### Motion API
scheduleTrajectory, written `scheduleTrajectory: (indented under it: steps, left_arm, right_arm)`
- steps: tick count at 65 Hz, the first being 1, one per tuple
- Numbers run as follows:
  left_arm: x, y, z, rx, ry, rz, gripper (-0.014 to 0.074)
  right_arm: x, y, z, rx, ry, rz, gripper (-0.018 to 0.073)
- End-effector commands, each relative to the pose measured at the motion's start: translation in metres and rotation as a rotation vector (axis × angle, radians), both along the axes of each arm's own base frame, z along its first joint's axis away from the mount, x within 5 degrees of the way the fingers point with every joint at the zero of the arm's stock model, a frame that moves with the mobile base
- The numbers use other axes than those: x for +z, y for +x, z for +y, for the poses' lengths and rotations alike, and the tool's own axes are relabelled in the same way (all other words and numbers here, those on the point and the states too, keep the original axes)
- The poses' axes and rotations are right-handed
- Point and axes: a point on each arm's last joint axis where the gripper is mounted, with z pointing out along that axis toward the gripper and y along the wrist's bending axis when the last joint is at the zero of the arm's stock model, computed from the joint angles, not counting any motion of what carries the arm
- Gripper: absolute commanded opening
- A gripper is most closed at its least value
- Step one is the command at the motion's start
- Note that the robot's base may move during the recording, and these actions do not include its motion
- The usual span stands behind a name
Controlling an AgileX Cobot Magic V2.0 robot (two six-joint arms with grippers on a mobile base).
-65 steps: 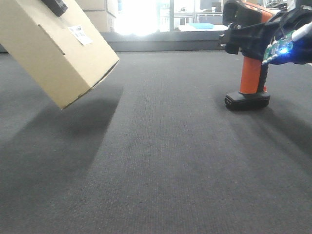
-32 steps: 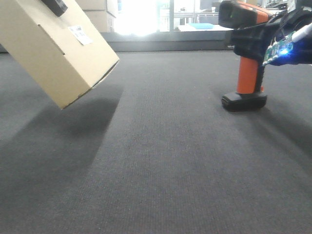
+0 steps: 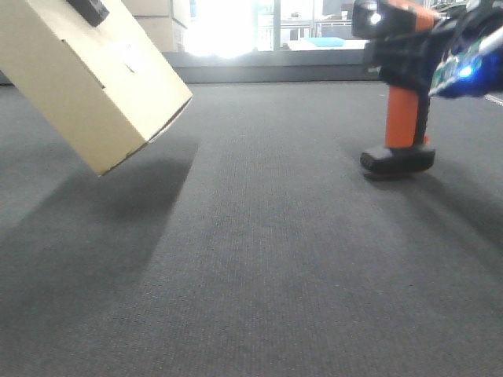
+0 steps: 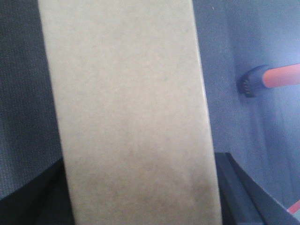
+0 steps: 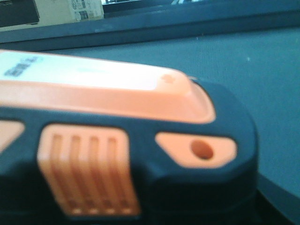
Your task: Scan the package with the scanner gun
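The package, a plain cardboard box [image 3: 94, 78], hangs tilted above the carpet at the upper left. My left gripper [image 3: 88, 9] is shut on its top. In the left wrist view the box [image 4: 126, 103] fills the frame, with dark fingers [image 4: 243, 187] at both lower sides. The label on the box [image 3: 130, 55] looks washed out. The orange and black scanner gun [image 3: 402, 118] stands upright at the right, its base at or just above the carpet. My right gripper [image 3: 416, 59] is shut around its neck. A light shows at its head [image 3: 376, 16]. The scanner body [image 5: 117, 140] fills the right wrist view.
Dark grey carpet [image 3: 267, 259] covers the floor. Stacked cardboard boxes [image 3: 157, 23] and a bright window stand at the back. A low ledge [image 3: 267, 72] runs along the far edge. The scanner's base also shows in the left wrist view [image 4: 255, 82].
The scanner gun has turned slightly and shifted a little in my right gripper, and a light now shows at its head. The box's label has gone pale. The box has not moved.
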Motion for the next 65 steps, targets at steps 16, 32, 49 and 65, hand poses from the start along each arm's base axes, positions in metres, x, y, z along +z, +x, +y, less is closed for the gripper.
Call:
scheduleTrajectory:
  steps: [16,32,49,65]
  left_arm:
    - [0.008,-0.003,-0.002,0.0,-0.023,-0.021,-0.0111]
    - [0.008,-0.003,-0.002,0.0,-0.023,-0.021,-0.0111]
    - [0.008,-0.003,-0.002,0.0,-0.023,-0.021,-0.0111]
    - [0.008,-0.003,-0.002,0.0,-0.025,-0.021,-0.0111]
  right_arm:
    - [0.08,-0.012,0.002,0.048,-0.102,-0.137,-0.0111]
    - [0.117,-0.005,0.011,0.167,-0.299,-0.065,-0.0111]
    - [0.139,-0.001,0.015,0.219,-0.483,-0.105,-0.0113]
    - [0.139,-0.001,0.015,0.241,-0.568,-0.103,-0.0113]
